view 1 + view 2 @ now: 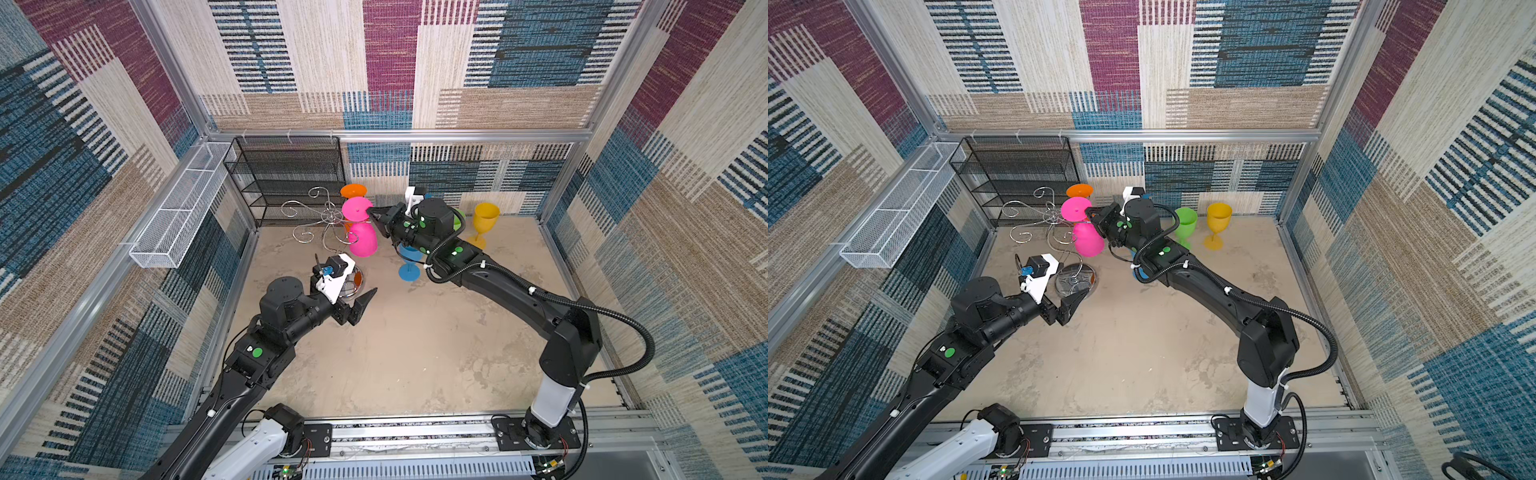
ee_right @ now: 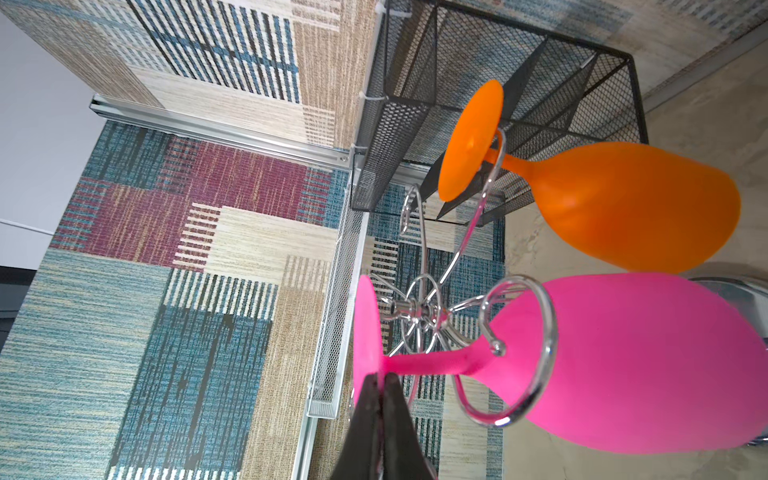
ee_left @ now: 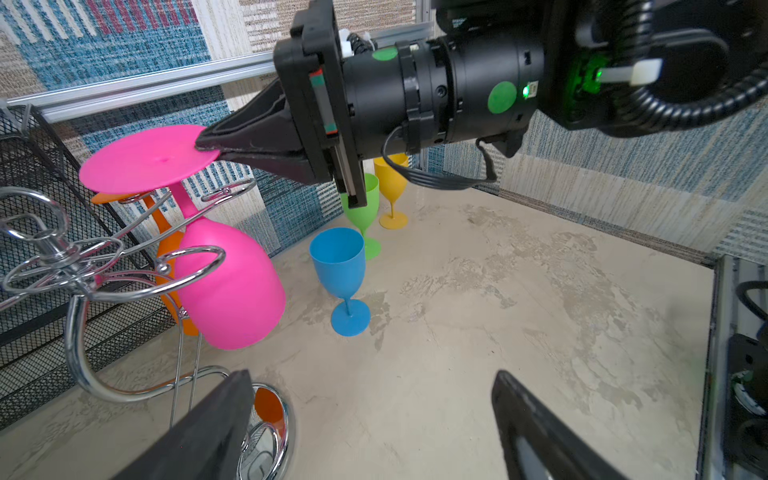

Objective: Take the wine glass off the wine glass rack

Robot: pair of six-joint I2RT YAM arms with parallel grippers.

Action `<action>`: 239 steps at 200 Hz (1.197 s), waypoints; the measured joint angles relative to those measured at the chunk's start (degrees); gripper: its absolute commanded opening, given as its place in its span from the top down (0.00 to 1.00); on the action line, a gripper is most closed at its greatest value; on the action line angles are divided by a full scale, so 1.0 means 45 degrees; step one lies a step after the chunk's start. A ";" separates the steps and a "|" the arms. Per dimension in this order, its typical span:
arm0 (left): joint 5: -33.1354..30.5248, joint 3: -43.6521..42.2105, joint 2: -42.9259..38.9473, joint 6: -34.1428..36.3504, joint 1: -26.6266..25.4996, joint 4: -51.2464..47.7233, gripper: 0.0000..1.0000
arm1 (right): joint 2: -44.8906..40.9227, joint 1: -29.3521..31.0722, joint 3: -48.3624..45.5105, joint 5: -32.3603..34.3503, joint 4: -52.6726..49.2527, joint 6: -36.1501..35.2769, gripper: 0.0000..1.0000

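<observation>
The right end effector (image 3: pixel 208 143) is clamped on the foot rim of the pink glass (image 3: pixel 228 291), which hangs inverted on the rack (image 3: pixel 75 328). Next, probably: draw it outward along the wire arm. The left end effector (image 1: pixel 362 306) gapes, empty.

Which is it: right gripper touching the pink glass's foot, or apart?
Touching. In the right wrist view the right gripper is shut on the foot rim of the pink wine glass, with no gap showing.
</observation>
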 measured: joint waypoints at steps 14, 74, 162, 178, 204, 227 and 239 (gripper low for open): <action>0.0000 0.0000 -0.0005 0.0000 0.0000 0.0000 0.07 | 0.0233 0.0000 0.0369 0.0005 -0.0228 0.0029 1.00; -0.0010 0.0000 -0.0087 0.0005 -0.0015 -0.0005 0.08 | 0.1224 -0.0010 0.2487 0.0345 -0.1540 0.0704 1.00; -0.0010 0.0000 -0.0214 0.0005 -0.0015 -0.0024 0.08 | 0.2812 -0.0010 0.6373 0.1341 -0.4954 0.2025 1.00; -0.0010 0.0000 -0.0248 0.0005 -0.0015 -0.0034 0.08 | 0.3337 -0.0034 0.7407 0.1399 -0.5625 0.2225 1.00; -0.0015 0.0000 -0.0296 0.0005 -0.0024 -0.0039 0.08 | 0.4051 -0.0073 0.8689 0.1613 -0.6528 0.2526 1.00; -0.0049 0.0000 -0.0355 0.0010 -0.0024 -0.0049 0.07 | 0.4449 -0.0117 0.9175 0.1608 -0.6897 0.2783 1.00; -0.0068 0.0000 -0.0355 0.0010 -0.0029 -0.0049 0.07 | 0.4639 -0.0155 0.9403 0.1583 -0.7111 0.2900 1.00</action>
